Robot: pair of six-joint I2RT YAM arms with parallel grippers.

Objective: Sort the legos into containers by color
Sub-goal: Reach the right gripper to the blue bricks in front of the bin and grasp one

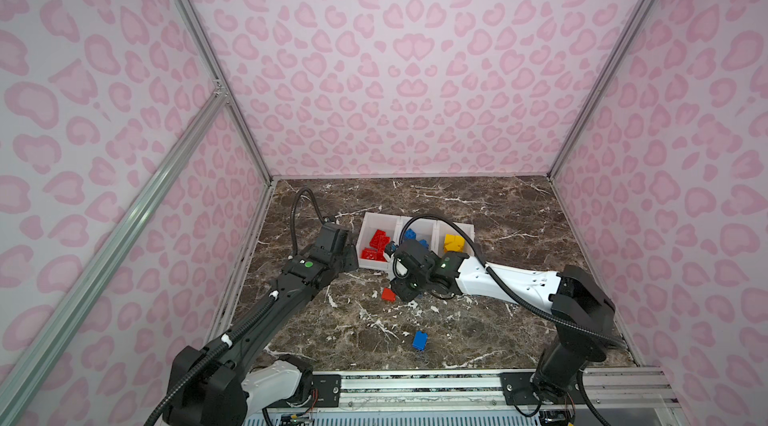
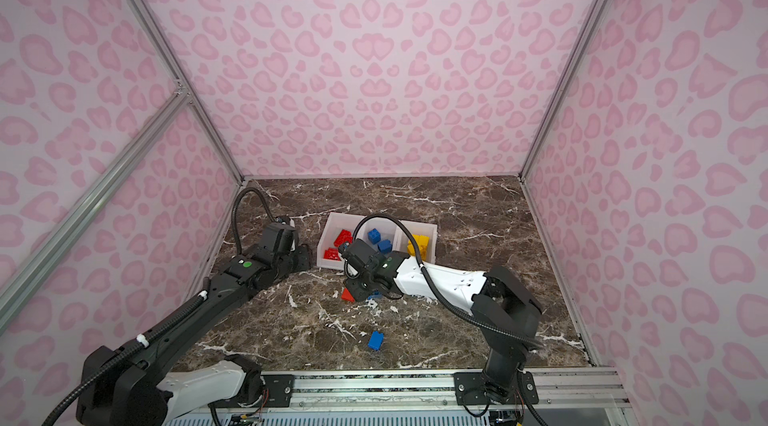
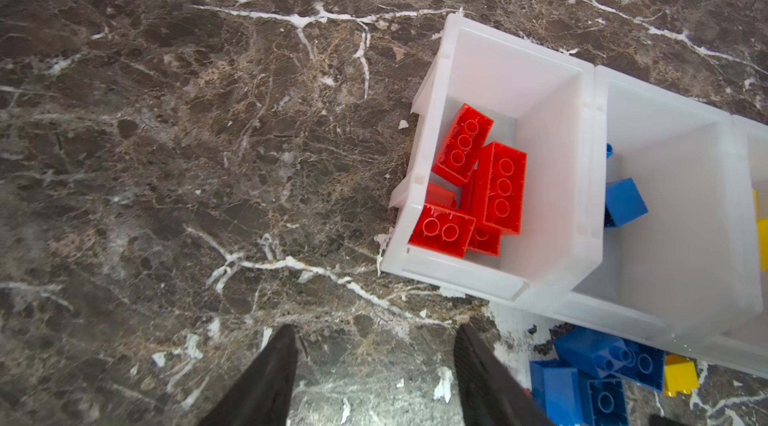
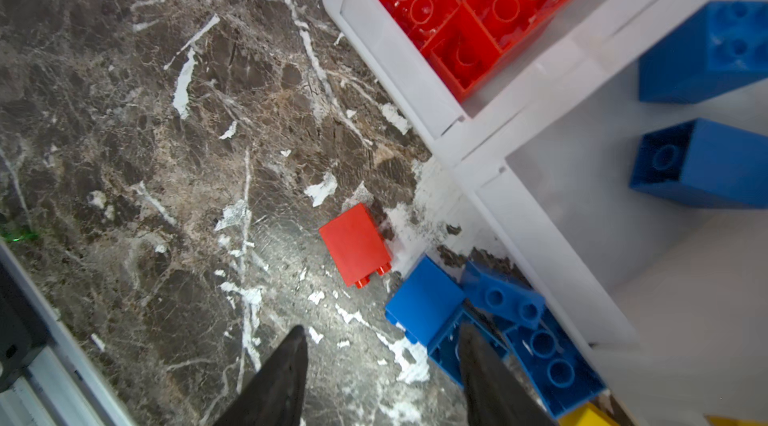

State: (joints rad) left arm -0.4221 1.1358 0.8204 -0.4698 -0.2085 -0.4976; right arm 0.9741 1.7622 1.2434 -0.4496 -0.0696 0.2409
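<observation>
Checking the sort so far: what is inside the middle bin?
The middle bin holds at least two blue bricks; no other colour shows. In both top views the right arm covers its near end; the right wrist view shows that end bare.

Top views high, looking down; wrist views close, both showing containers point(image 3: 457, 278).

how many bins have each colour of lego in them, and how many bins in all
red-lego bin: 1
blue-lego bin: 1
yellow-lego bin: 1
total: 3
</observation>
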